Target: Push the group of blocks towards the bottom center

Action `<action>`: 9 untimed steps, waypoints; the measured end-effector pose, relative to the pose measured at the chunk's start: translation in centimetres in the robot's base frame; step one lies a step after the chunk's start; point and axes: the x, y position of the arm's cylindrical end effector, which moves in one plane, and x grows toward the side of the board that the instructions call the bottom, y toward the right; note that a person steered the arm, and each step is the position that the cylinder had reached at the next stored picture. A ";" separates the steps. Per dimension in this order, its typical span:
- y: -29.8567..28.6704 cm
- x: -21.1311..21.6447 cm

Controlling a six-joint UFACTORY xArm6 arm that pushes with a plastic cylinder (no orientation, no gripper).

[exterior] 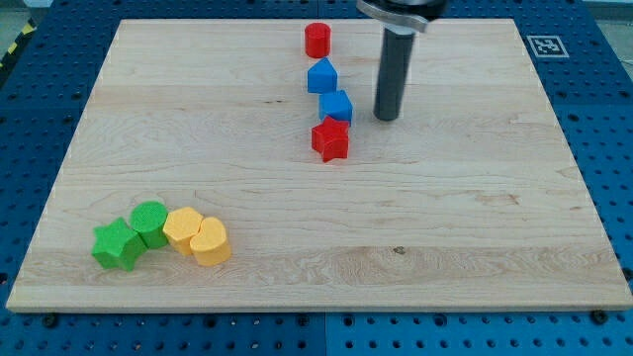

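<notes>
A pale wooden board [445, 227] lies on a blue perforated table [618, 148]; a black-and-white marker tag [545, 45] sits at two o'clock

8 blocks total: 2 red (cylinder [316, 41], star [330, 139]), 2 blue (pointed one [321, 76], cube [336, 106]), 2 green (star [117, 244], cylinder [150, 222]), 2 yellow (rounded [182, 229], heart [210, 240]). 1 board [475, 198].

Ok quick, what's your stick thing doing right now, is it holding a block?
My tip: no gripper, holding nothing; it stands just to the view's right of the blue cube, touching no block.
</notes>
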 end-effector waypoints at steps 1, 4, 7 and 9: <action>1.8 5.8; -13.6 10.7; -38.9 8.7; -40.0 13.9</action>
